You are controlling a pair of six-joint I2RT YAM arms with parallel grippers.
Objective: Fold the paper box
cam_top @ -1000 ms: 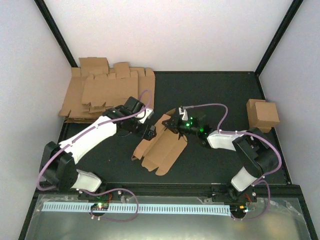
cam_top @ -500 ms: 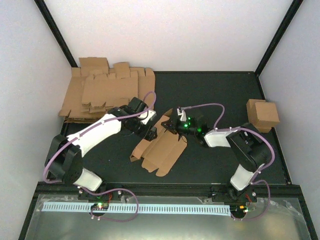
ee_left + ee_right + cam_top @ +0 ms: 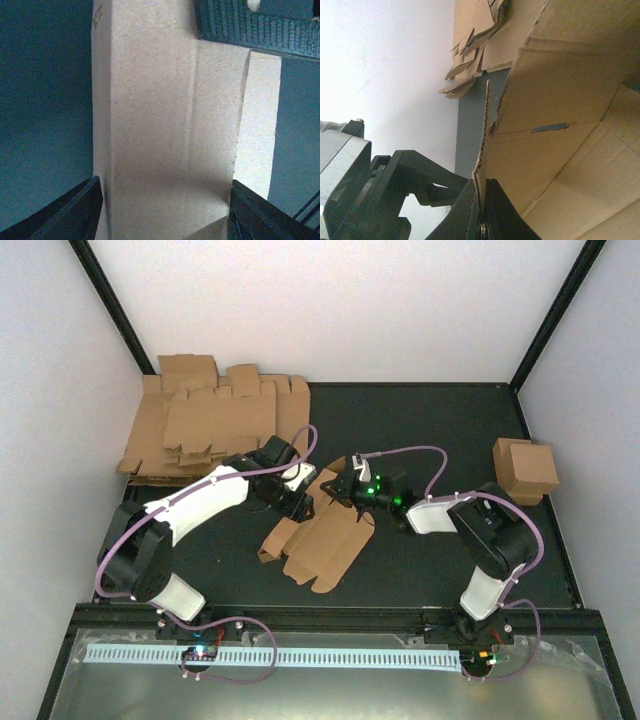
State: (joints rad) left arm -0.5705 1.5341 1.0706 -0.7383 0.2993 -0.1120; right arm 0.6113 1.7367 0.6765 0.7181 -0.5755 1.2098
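Observation:
The paper box [image 3: 322, 538] is a brown blank lying mostly flat at the table's middle, its far-left corner lifted. My right gripper [image 3: 338, 490] is shut on that raised edge; in the right wrist view the cardboard edge [image 3: 487, 150] runs down between the pinched fingertips [image 3: 482, 212]. My left gripper [image 3: 303, 502] sits just left of it, open. In the left wrist view its two fingers [image 3: 75, 215] straddle a cardboard panel [image 3: 165, 125] that fills the gap. Whether the pads touch it I cannot tell. The right gripper's ribbed finger [image 3: 240, 25] shows at the top.
A pile of flat brown blanks [image 3: 215, 425] lies at the back left, also seen in the right wrist view [image 3: 480, 35]. A folded brown box [image 3: 525, 470] stands at the right edge. White walls enclose the black table [image 3: 430, 430].
My left gripper has lowered slightly at the blank's raised corner and its jaws have narrowed around the panel. The right gripper has stayed in place, still pinching the edge.

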